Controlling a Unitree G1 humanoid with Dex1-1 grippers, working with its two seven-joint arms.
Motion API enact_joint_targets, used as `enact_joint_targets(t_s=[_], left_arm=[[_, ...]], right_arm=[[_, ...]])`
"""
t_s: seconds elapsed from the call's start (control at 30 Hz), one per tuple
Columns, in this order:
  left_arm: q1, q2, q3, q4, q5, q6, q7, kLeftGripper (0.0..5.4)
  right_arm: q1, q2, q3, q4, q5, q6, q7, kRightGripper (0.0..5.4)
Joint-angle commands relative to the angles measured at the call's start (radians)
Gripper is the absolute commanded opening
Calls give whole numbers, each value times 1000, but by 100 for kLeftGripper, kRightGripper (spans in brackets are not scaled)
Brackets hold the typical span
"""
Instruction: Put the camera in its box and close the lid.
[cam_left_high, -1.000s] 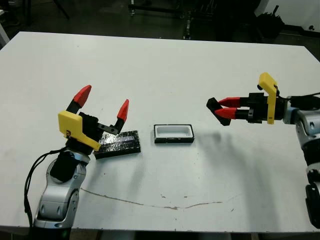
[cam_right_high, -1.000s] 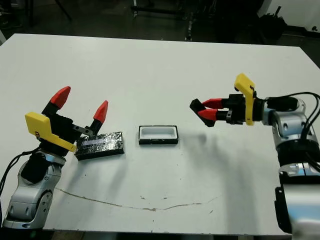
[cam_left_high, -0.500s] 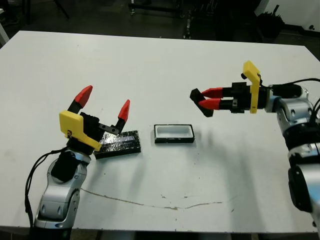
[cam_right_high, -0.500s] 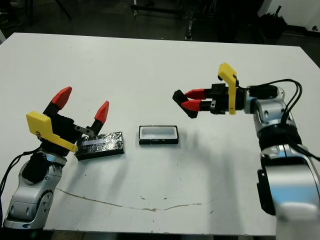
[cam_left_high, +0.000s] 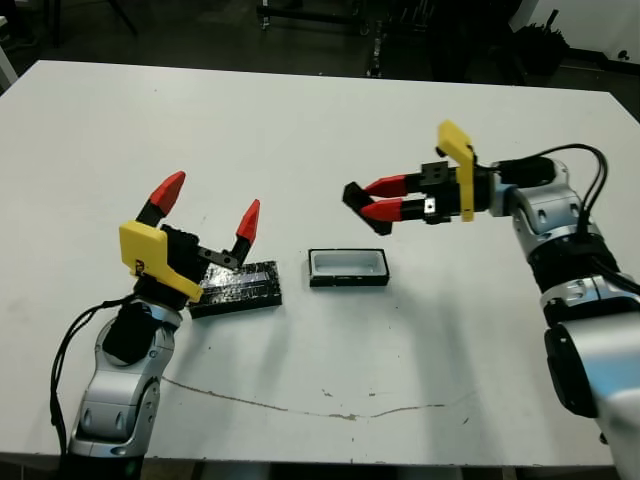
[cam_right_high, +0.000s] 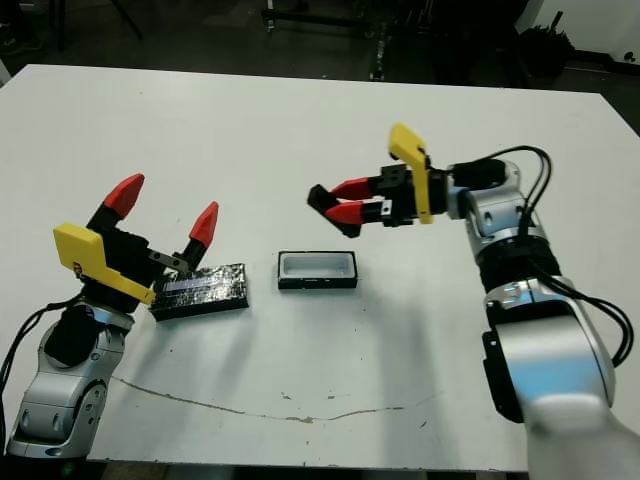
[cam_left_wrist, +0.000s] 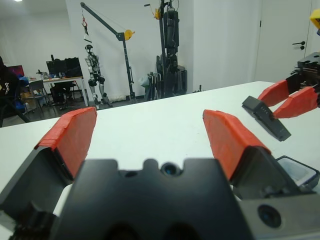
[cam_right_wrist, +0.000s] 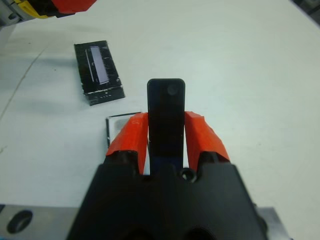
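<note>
My right gripper (cam_left_high: 372, 203) is shut on the camera (cam_left_high: 353, 195), a slim black bar that sticks out leftward past the red fingertips. It hangs in the air over the far side of the box (cam_left_high: 347, 281), a small black-walled tray with a white lining and nothing in it. The lid (cam_left_high: 240, 287), black and crinkly with a pale stripe, lies flat on the table left of the box. My left gripper (cam_left_high: 208, 200) stands open just above the lid's left end, holding nothing. In the right wrist view the camera (cam_right_wrist: 166, 112) stands between the fingers, with the lid (cam_right_wrist: 98, 71) beyond.
A thin brown crack line (cam_left_high: 300, 405) runs across the white table near its front edge. Dark floor and equipment frames (cam_left_high: 330, 20) lie beyond the far edge. Lab gear and a crane stand (cam_left_wrist: 122, 35) show behind the table in the left wrist view.
My right arm has swung left with the camera, from the table's right side to above the box. The left arm, lid and box have not moved.
</note>
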Motion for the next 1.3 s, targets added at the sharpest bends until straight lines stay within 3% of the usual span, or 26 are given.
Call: enact_joint_targets(t_s=[0.03, 0.37, 0.63, 0.8, 1.3], left_arm=[[0, -3, 1, 3, -2, 4, 1, 540], [2, -8, 0, 9, -3, -1, 5, 540], [4, -7, -1, 9, -3, -2, 1, 540], [7, -7, -2, 3, -7, 6, 1, 540], [8, -9, -4, 2, -5, 5, 4, 540]], right_arm=[[-15, 10, 26, -58, -7, 56, 8, 170], [-11, 19, 52, -162, 2, 182, 2, 170], [1, 22, 90, -168, -17, 169, -3, 170], [1, 20, 129, -171, -31, 273, -11, 170], [44, 26, 172, -199, -57, 234, -20, 170]])
